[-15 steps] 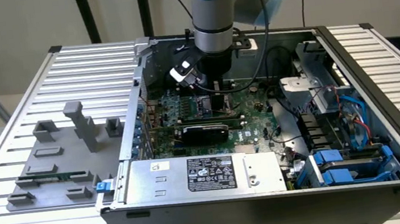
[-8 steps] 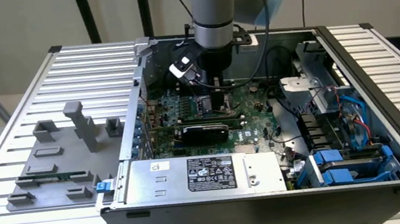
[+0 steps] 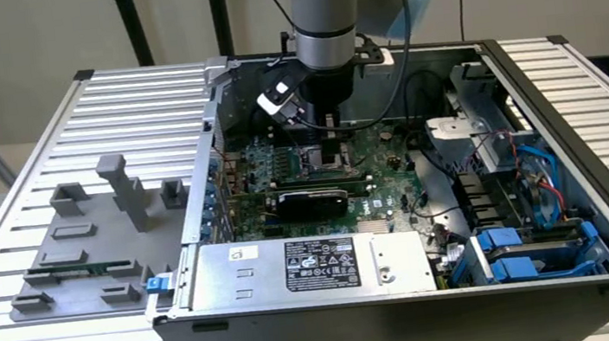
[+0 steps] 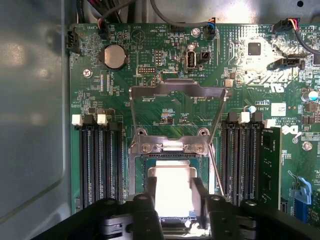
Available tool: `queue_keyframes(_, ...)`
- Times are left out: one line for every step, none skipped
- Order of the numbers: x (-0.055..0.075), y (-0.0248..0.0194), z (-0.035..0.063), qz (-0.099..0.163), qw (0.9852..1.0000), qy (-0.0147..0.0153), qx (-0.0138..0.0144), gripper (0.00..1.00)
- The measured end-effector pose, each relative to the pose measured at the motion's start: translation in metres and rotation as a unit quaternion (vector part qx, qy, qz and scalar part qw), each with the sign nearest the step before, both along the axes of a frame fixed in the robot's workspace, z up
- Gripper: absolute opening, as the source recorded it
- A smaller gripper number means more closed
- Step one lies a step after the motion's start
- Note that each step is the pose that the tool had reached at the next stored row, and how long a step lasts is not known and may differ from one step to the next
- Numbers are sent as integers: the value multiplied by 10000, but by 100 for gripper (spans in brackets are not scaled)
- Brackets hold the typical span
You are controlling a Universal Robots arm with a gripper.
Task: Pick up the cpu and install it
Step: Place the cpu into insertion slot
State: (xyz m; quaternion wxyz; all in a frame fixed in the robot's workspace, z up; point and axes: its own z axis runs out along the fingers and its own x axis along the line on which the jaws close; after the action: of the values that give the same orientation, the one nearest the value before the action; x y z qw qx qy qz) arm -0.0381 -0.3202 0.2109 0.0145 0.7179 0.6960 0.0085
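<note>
Black fingers [image 4: 151, 197] of the pincer [image 4: 174, 185] sit closest to the wrist camera, still part open and closing over two opposite edges of the cpu [image 4: 172, 195] — we read that as not yet a grip on the chip. Its bright metal top lies square within the socket [image 4: 139, 175], though we cannot tell whether it is fully seated or just above the contacts. To do this step well, we judge that the chip has to be kept level and lined up with the socket walls, with no sideways slide across the contacts and no tilt from an uneven hold. The load plate [image 4: 176, 92] is swung open beyond the socket, and its lever [image 4: 216, 172] stands up just beside one finger — that thin rod looks likeliest to foul the pincer. Memory slots [image 4: 97, 160] flank the socket on both sides, and a dark card [image 4: 270, 167] stands upright past one bank. In the exterior view the arm [image 3: 320, 12] reaches down into the open case [image 3: 416, 318]. Loose cables [image 3: 429, 90] hang near the wrist on that view's right, and the power supply [image 3: 305, 266] lies along the near wall, well apart from the pincer. A grey fixture [image 3: 93, 240] rests on the worktop [image 3: 19, 118] on that view's left.
</note>
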Motion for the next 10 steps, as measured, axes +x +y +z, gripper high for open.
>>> queue_keyframes(0, 0, 1, 0, 10000, 0, 0, 36)
queue_keyframes(0, 0, 1, 0, 10000, 0, -1, 36)
queue_keyframes(0, 0, 1, 0, 10000, 1, -1, 30)
queue_keyframes(0, 0, 1, 0, 10000, 1, -1, 24)
queue_keyframes(0, 0, 1, 0, 10000, 0, -1, 24)
queue_keyframes(0, 0, 1, 0, 10000, 1, -1, 18)
queue_keyframes(0, 0, 1, 0, 10000, 1, -1, 12)
queue_keyframes(0, 0, 1, 0, 10000, 0, -1, 11)
queue_keyframes(0, 0, 1, 0, 10000, 1, -1, 11)
queue_keyframes(0, 0, 1, 0, 10000, 1, -1, 11)
